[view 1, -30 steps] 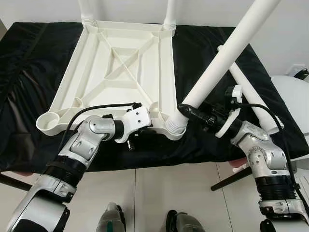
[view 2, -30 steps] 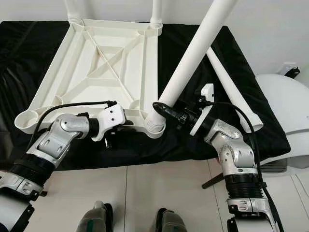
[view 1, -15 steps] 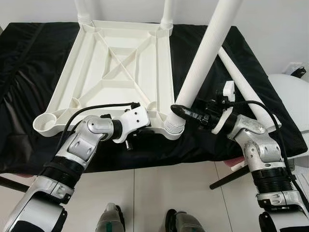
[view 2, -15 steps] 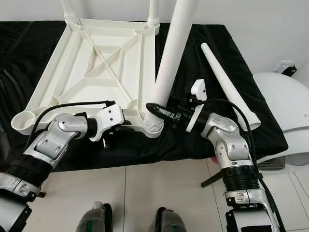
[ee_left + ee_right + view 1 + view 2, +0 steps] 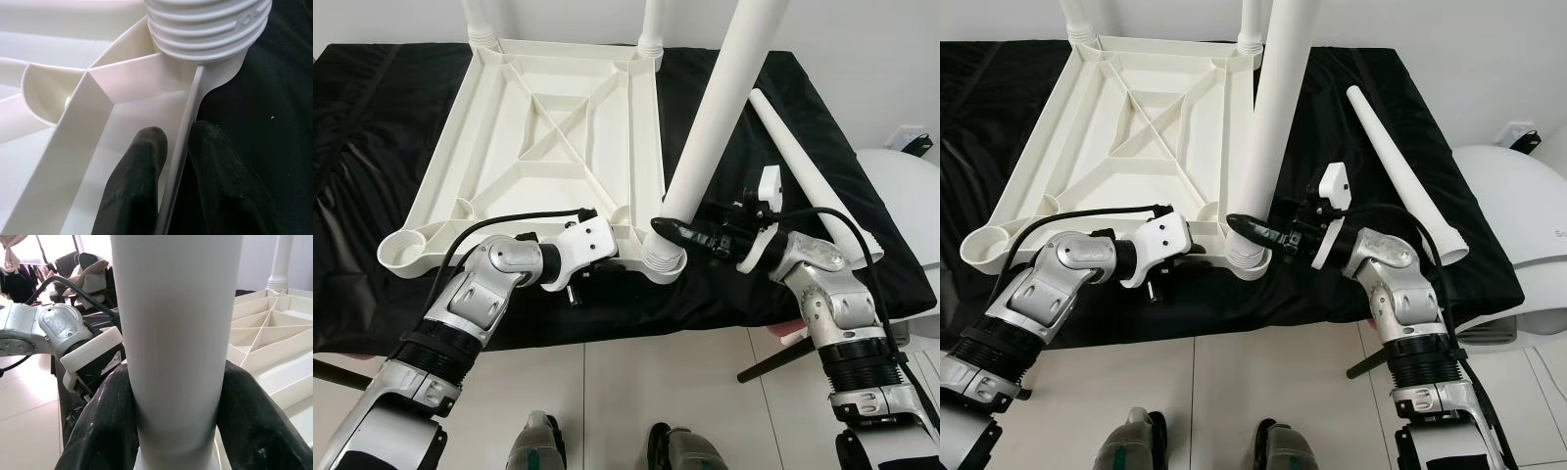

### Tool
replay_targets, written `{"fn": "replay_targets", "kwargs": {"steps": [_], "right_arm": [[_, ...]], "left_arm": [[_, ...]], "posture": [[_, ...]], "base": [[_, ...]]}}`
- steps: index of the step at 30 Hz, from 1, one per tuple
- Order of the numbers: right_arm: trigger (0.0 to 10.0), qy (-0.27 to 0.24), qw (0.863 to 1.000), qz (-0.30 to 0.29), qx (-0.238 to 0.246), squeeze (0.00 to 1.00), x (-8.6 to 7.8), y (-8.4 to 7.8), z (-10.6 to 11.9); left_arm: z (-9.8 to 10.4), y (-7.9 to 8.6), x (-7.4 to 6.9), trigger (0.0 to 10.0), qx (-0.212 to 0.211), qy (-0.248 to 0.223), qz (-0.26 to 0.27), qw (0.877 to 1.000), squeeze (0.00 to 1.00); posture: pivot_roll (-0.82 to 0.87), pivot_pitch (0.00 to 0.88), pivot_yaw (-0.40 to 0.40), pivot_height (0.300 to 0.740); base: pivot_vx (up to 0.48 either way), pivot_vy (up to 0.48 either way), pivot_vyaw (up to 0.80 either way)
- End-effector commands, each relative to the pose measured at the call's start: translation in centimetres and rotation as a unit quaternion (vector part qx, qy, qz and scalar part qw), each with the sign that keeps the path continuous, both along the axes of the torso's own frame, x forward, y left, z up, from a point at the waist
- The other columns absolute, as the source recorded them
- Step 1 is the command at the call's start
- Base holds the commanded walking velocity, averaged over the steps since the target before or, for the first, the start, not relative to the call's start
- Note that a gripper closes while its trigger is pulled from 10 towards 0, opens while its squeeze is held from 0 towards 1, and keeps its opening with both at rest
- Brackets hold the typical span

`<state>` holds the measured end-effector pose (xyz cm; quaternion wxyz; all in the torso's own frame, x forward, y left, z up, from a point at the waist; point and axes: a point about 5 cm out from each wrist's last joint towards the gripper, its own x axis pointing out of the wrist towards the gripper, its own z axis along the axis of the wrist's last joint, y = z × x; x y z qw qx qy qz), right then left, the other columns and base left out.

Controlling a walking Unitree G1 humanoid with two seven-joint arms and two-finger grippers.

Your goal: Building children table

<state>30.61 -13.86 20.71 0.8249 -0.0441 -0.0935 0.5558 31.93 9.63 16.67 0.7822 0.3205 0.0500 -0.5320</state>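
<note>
At the near right corner of the upturned white plastic tabletop (image 5: 548, 137), right end effector (image 5: 668, 227) clasps a white tubular leg (image 5: 710, 137) entering its socket, left end effector (image 5: 168, 161) pinches the rim, two far legs stand fitted, one loose leg (image 5: 808, 171) lies unmounted.

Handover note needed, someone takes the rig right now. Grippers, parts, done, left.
Left gripper: shut on the near rim of the upside-down tabletop, steadying it beside the near-right socket.
Right gripper: shut on a white leg just above its base, which sits at that socket, tilted slightly.
Done: two far legs stand in their sockets.
Left: seat this leg fully; then the loose leg on the black cloth goes into the near-left socket.
</note>
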Motion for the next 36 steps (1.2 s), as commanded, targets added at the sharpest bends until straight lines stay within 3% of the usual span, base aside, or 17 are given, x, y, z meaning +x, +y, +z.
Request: {"fn": "replay_targets", "kwargs": {"steps": [1,19,36], "right_arm": [[10.0,0.037,0.999,-0.004,-0.02,0.0,-0.3,-0.2,-1.7],[10.0,0.032,0.997,-0.04,-0.056,0.0,0.8,-2.3,-1.3],[10.0,0.033,0.998,-0.021,-0.047,0.0,0.7,-1.2,-1.4]], "left_arm": [[0.1,-0.8,-0.6,10.0,0.003,-0.003,-0.029,1.0,0.0],[0.1,-1.0,-0.8,10.0,0.003,-0.001,-0.031,1.0,0.0],[0.2,-0.9,-0.7,10.0,0.003,-0.004,-0.026,1.0,0.0]], "posture": [[0.08,0.181,0.006,0.74],[0.08,0.189,0.01,0.74],[0.09,0.193,0.006,0.74]], "base": [[0.0,0.0,0.0],[0.0,0.0,0.0],[0.0,0.0,0.0]]}}
